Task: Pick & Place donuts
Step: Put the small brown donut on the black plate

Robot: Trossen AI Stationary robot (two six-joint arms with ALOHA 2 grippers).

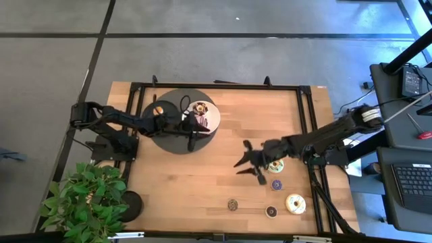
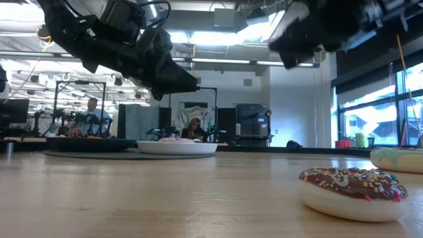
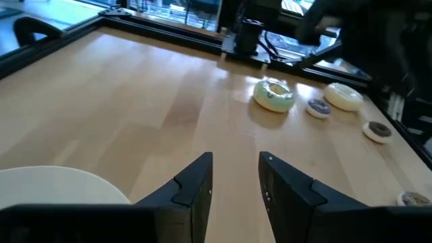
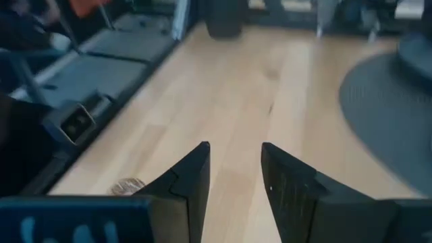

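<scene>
- The desk (image 1: 202,175) is wooden, with a dark round mat (image 1: 162,138) on its left part.
- On the mat is the white plate (image 1: 210,121), already holding two donuts (image 1: 200,108).
- The left gripper (image 1: 191,128) hangs over the plate edge, jaws released and empty.
- The right gripper (image 1: 251,164) hovers mid-desk, jaws spread, holding nothing.
- Loose donuts (image 1: 295,202) lie near the front right corner; I judge the next step is to lower onto the nearest one (image 1: 276,166) and close.

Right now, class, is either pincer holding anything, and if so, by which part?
Nothing is held. The left pincer is open over the white plate; the right pincer is open and empty above bare table.
</scene>
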